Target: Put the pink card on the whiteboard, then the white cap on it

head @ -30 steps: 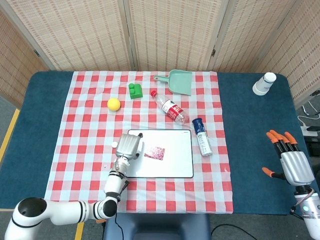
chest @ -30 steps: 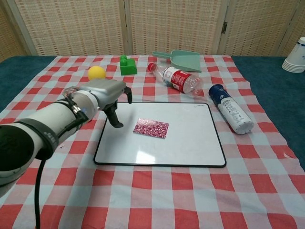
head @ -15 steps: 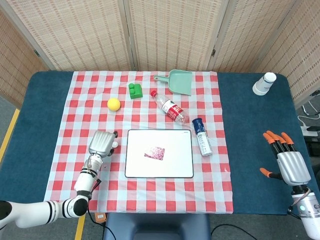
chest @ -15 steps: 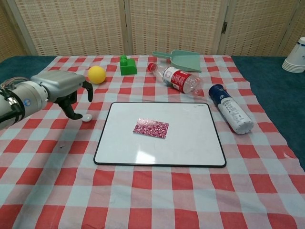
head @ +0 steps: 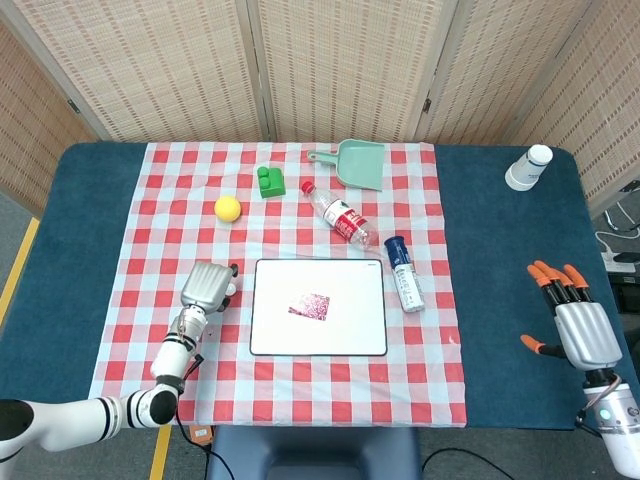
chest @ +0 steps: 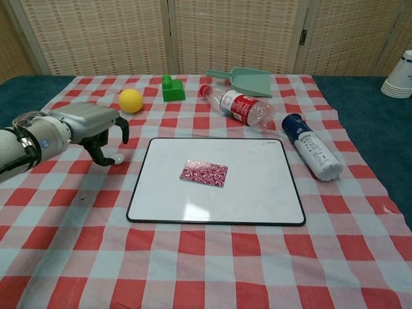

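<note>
The pink patterned card (head: pixel 309 305) (chest: pixel 203 173) lies flat near the middle of the whiteboard (head: pixel 352 325) (chest: pixel 257 190). A small white cap (head: pixel 230 290) (chest: pixel 119 156) sits on the checked cloth just left of the board's far left corner. My left hand (head: pixel 205 285) (chest: pixel 90 123) hovers over the cap with its fingers bent downward and apart; the cap lies under the fingertips and nothing is held. My right hand (head: pixel 575 325) is far off at the table's right edge, fingers spread and empty, seen only in the head view.
Behind the board lie a clear bottle with a red label (head: pixel 340 218) (chest: pixel 241 106), a blue-capped white can (head: pixel 404 273) (chest: pixel 312 147), a green dustpan (head: pixel 355 162), a green block (head: pixel 270 181) and a yellow ball (head: pixel 228 207) (chest: pixel 130 100). Stacked paper cups (head: pixel 527 167) stand far right.
My left hand has moved left off the whiteboard, uncovering the cap, and now sits curled over it. The card and the right hand have barely changed.
</note>
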Controlling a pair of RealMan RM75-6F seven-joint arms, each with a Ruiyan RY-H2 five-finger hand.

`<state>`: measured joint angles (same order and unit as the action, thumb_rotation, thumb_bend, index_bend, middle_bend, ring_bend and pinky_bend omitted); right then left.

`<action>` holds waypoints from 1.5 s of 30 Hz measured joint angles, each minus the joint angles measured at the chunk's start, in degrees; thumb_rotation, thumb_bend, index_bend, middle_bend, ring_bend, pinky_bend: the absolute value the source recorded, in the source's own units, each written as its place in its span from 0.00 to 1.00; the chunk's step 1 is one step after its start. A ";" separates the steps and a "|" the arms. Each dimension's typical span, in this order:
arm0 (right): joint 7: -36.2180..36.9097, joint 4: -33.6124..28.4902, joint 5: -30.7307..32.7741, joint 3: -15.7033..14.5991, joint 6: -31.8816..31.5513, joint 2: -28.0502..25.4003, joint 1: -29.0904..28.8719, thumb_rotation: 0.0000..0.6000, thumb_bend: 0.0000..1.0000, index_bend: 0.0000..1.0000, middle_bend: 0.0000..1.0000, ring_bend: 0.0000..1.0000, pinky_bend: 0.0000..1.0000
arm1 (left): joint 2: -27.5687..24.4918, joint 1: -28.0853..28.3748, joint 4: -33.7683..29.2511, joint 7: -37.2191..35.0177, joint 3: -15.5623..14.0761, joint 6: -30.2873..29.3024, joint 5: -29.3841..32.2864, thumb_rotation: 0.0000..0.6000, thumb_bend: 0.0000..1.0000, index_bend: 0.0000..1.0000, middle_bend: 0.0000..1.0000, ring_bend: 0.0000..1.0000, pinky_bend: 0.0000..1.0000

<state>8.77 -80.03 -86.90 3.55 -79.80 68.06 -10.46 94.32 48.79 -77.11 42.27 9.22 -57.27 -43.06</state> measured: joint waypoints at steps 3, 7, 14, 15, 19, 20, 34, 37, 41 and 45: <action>-0.12 0.04 0.15 0.05 0.21 0.07 -0.07 1.00 0.00 0.04 0.06 0.00 0.00 | 0.32 0.08 0.75 -0.34 -0.04 0.54 0.18 1.00 0.30 0.37 0.99 0.98 0.97; -0.25 0.04 0.25 0.03 0.44 0.12 -0.16 1.00 0.00 0.04 0.06 0.00 0.00 | 0.71 0.12 1.46 -0.71 -0.06 0.97 0.44 1.00 0.30 0.37 0.99 0.98 0.97; -0.22 -0.02 0.27 0.07 0.34 0.10 -0.13 1.00 0.00 0.04 0.06 0.00 0.00 | 1.20 0.04 2.54 -1.12 -0.17 1.52 0.86 1.00 0.30 0.37 0.99 0.98 0.97; -0.20 0.01 0.30 0.06 0.52 0.12 -0.19 1.00 0.00 0.04 0.06 0.00 0.00 | 1.29 0.03 2.74 -1.23 -0.17 1.61 0.91 1.00 0.30 0.37 0.99 0.98 0.97; -0.20 0.06 0.31 0.04 0.66 0.17 -0.28 1.00 0.00 0.04 0.06 0.00 0.00 | 1.58 0.04 3.19 -1.60 -0.10 1.76 0.85 1.00 0.30 0.38 0.99 0.98 0.97; -0.18 0.06 0.31 0.02 0.72 0.19 -0.30 1.00 0.00 0.04 0.06 0.00 0.00 | 1.67 0.03 3.36 -1.71 -0.08 1.78 0.84 1.00 0.30 0.38 0.99 0.98 0.97; -0.27 0.14 0.43 0.05 0.86 0.21 -0.38 1.00 0.00 0.04 0.06 0.00 0.00 | 2.32 0.13 4.73 -2.09 0.19 2.38 1.28 1.00 0.29 0.40 0.99 0.98 0.97; -0.25 0.13 0.45 0.05 0.83 0.20 -0.36 1.00 0.00 0.04 0.06 0.00 0.00 | 2.54 0.19 4.94 -2.04 0.24 2.35 1.32 1.00 0.29 0.41 0.99 0.98 0.97; -0.23 0.11 0.52 0.08 0.80 0.16 -0.34 1.00 0.00 0.04 0.06 0.00 0.00 | 2.75 0.25 5.27 -1.96 0.32 2.42 1.51 1.00 0.30 0.41 0.99 0.98 0.97; -0.24 0.05 0.48 0.10 0.67 0.11 -0.31 1.00 0.00 0.04 0.06 0.00 0.00 | 2.94 0.27 5.63 -1.86 0.31 2.64 1.82 1.00 0.30 0.42 0.99 0.98 0.97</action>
<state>8.54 -79.98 -86.43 3.64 -79.13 68.17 -10.77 97.27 49.06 -71.48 40.41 9.53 -54.64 -41.24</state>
